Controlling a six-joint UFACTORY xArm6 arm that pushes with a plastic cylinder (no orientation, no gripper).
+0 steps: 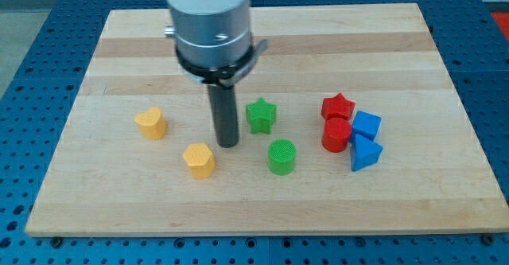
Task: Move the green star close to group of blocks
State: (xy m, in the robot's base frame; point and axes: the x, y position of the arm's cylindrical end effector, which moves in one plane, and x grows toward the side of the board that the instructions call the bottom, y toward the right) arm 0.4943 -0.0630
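Note:
The green star (261, 114) lies near the board's middle. My tip (228, 143) is on the board just to the star's left and slightly lower, a small gap apart from it. To the star's right sits a tight group: a red star (338, 107), a red cylinder (336, 135), a blue cube-like block (366, 125) and a blue triangular block (365, 153). A green cylinder (281, 156) stands below the green star.
A yellow heart-like block (150, 122) lies at the view's left and a yellow hexagon block (199, 160) sits just below-left of my tip. The wooden board (119, 42) rests on a blue perforated table. The arm's body hangs over the board's upper middle.

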